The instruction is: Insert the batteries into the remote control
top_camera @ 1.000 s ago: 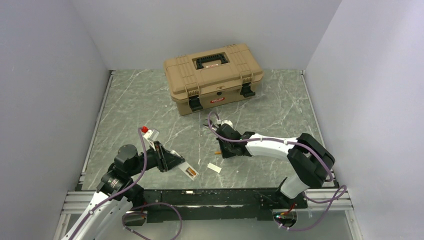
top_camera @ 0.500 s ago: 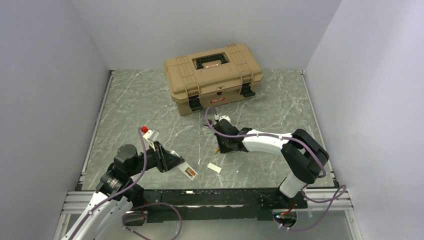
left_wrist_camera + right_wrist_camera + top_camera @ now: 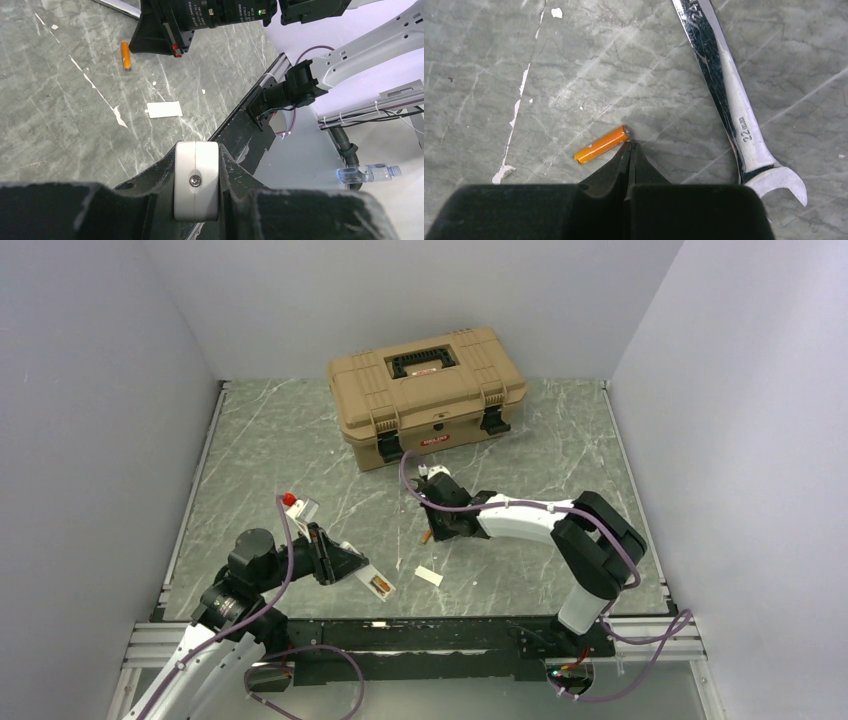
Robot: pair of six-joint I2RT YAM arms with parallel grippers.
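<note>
Holding the remote control [image 3: 380, 585] in the left gripper [image 3: 352, 562], clamped across the white bar's sides, with the orange-brown recess turned up. Positioned well in front of the toolbox [image 3: 428, 390], off toward its left end. Confirmed from the left wrist as a white end face with a screw, pinched between two black fingers.

Found the right gripper [image 3: 630, 146] closed tight and empty, tips down at the table in front of the toolbox. Set just beside one end of an orange battery [image 3: 602, 144]; contact cannot be told. Battery lying flat, nearer the toolbox than the remote control.

Noted a steel wrench [image 3: 734, 100] flat on the table, apart from the battery. Noted a small white flat piece [image 3: 428, 576], farther from the toolbox than the battery. Toolbox shut, latches down.
</note>
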